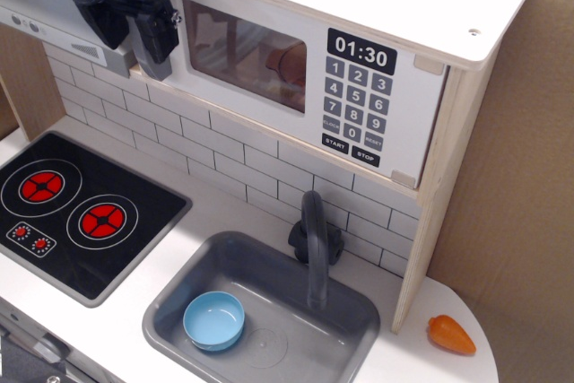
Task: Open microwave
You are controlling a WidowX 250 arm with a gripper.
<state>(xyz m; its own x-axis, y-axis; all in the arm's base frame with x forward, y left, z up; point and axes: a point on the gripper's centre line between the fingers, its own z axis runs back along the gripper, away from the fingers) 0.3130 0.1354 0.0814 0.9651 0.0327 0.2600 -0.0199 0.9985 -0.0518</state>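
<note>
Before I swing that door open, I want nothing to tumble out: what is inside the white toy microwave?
Through the clear window of the white wooden toy microwave, an orange-brown rounded item shows at the right; reflections blur what it is. Behind the keypad panel nothing can be seen.

White toy microwave on the upper shelf, window door shut
</note>
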